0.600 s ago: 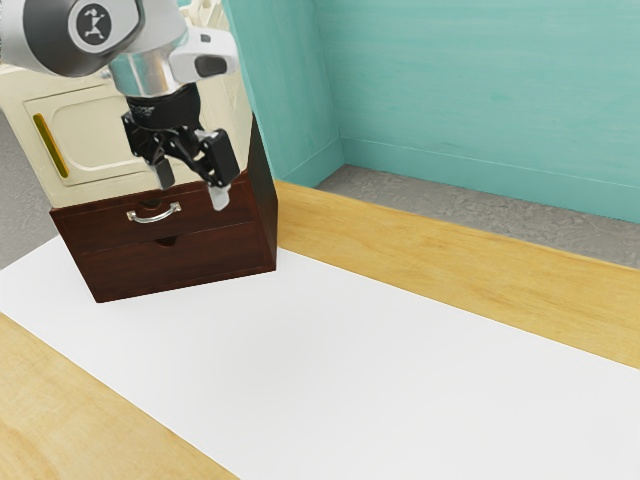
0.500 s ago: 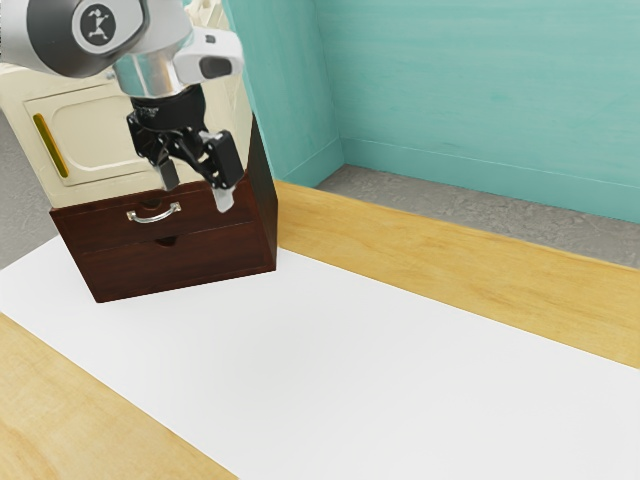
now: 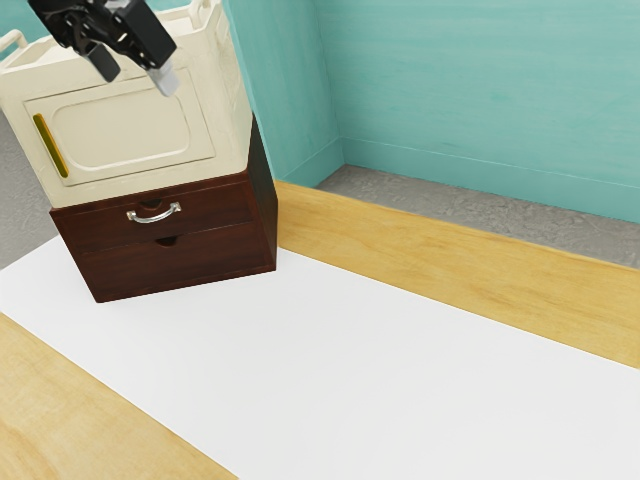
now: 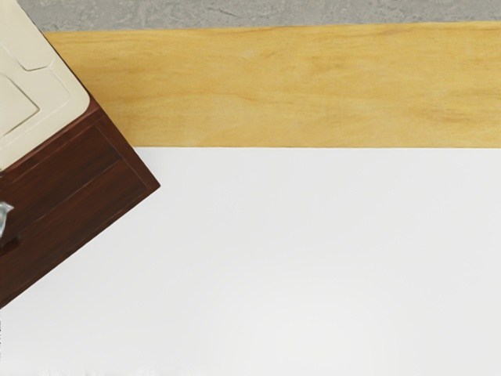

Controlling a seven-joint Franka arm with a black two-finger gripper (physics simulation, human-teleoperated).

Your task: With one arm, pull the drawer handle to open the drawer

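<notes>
Hovering at upper left of exterior view with gripper point(image 3: 135, 78) — spread, with clear gap between fingertips, overlapping upper part of cream box point(image 3: 130, 130) in frame. Find silver handle point(image 3: 155, 219) at left of same frame, well apart from gripper, on upper drawer point(image 3: 220, 203) of brown cabinet point(image 3: 264, 215). See drawer shut, flush with cabinet front — standing on white sheet point(image 3: 350, 370).

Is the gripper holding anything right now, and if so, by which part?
Nothing is held. The gripper is open, its fingers apart with nothing between them, and the drawer handle is free of it.
</notes>
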